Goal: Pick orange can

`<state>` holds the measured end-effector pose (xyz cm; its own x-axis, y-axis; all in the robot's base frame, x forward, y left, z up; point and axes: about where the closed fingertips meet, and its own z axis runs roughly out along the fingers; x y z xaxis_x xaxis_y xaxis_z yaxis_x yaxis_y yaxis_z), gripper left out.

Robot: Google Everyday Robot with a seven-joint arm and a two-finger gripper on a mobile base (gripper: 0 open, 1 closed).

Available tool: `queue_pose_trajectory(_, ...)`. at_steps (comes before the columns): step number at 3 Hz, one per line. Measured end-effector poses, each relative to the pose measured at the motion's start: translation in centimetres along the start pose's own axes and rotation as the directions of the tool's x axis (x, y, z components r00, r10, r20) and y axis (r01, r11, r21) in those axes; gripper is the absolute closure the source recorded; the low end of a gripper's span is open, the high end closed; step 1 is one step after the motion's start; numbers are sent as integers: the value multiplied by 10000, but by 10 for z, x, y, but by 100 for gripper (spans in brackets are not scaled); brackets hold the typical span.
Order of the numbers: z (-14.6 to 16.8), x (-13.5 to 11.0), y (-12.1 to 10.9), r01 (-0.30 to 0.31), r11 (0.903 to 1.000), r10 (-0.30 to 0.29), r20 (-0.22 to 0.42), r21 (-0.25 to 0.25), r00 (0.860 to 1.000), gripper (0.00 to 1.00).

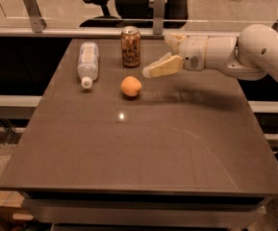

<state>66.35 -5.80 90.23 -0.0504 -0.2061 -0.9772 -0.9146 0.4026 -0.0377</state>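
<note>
The orange can [130,46] stands upright near the far edge of the brown table [143,148]; it has orange-brown sides, dark markings and a silver top. My gripper [157,55] comes in from the right on a white arm and hovers just right of the can, a short gap away. It is open and empty: one pale finger [161,67] points toward the can's base, the other [173,37] sits higher behind it.
A round orange fruit [131,86] lies in front of the can. A clear plastic bottle [88,62] with a white cap lies on its side to the left. A railing with metal posts [158,9] and an office chair stand behind the table.
</note>
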Motion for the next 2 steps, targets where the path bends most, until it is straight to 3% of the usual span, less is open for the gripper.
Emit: queue_pose_trajectory(2,40,-10,-12,114,9993,-111,86,-350,9999,0)
